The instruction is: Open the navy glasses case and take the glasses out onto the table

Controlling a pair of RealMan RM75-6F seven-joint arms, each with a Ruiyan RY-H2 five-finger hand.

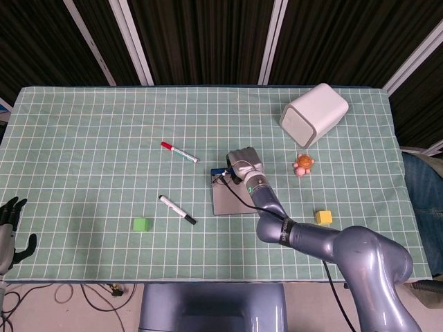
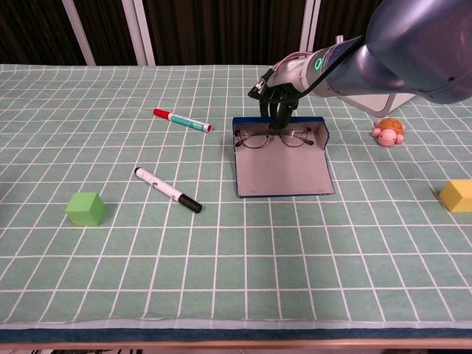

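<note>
The navy glasses case (image 2: 284, 171) lies open at the table's middle, its grey-lined flap flat toward me. The dark-framed glasses (image 2: 273, 137) stand against the case's back wall, lenses facing the chest camera. My right hand (image 2: 279, 97) comes down from behind, and its fingertips (image 2: 276, 120) pinch the case's back wall. In the head view the right hand (image 1: 242, 160) covers the glasses, and only the case's flap (image 1: 232, 198) shows. My left hand (image 1: 10, 232) hangs off the table's front left corner, fingers apart and holding nothing.
A red-capped marker (image 2: 182, 119) lies left of the case and a black-capped marker (image 2: 167, 189) nearer the front. A green cube (image 2: 84, 208) sits front left, a yellow cube (image 2: 456, 195) far right. A toy turtle (image 2: 388, 131) and a white box (image 1: 313, 114) stand back right.
</note>
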